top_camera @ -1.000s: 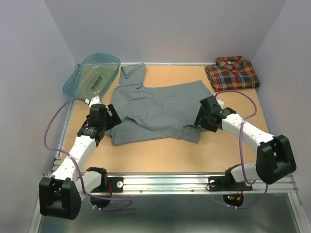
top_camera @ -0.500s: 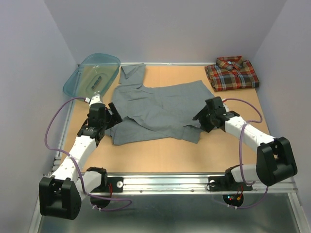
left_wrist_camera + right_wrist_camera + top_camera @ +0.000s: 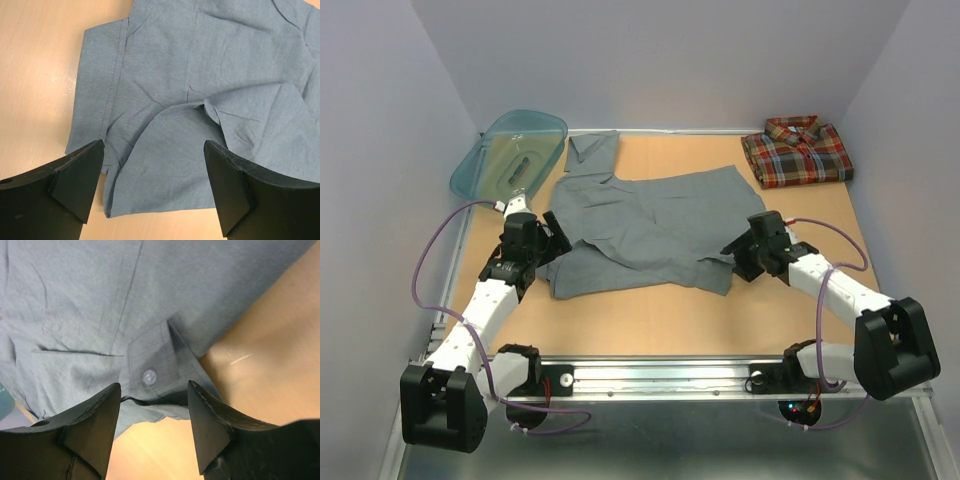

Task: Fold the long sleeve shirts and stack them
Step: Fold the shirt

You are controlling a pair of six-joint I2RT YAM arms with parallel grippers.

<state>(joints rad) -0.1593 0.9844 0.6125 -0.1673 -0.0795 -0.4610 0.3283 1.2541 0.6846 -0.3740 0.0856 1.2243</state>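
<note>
Two shirts are lying on the tabletop (image 3: 790, 295): the grey shirt (image 3: 640, 225) spread across its middle, the plaid shirt (image 3: 797, 152) folded in the far right corner. The right gripper (image 3: 153, 390) is shifting toward the right edge, jaws parted yet narrowing on the grey shirt's cuff (image 3: 156, 360), probably starting a sleeve fold; the left gripper (image 3: 154, 150) is hovering wide open.

- Grey shirt (image 3: 640, 225): plain, collared, rumpled, partly folded, lying flat between the left end effector (image 3: 554, 249) and right end effector (image 3: 731, 249); its buttoned cuff (image 3: 150, 371) lies just ahead of the right one.
- Plaid shirt (image 3: 797, 152): red, orange and dark blue, folded, well beyond the right end effector.
</note>
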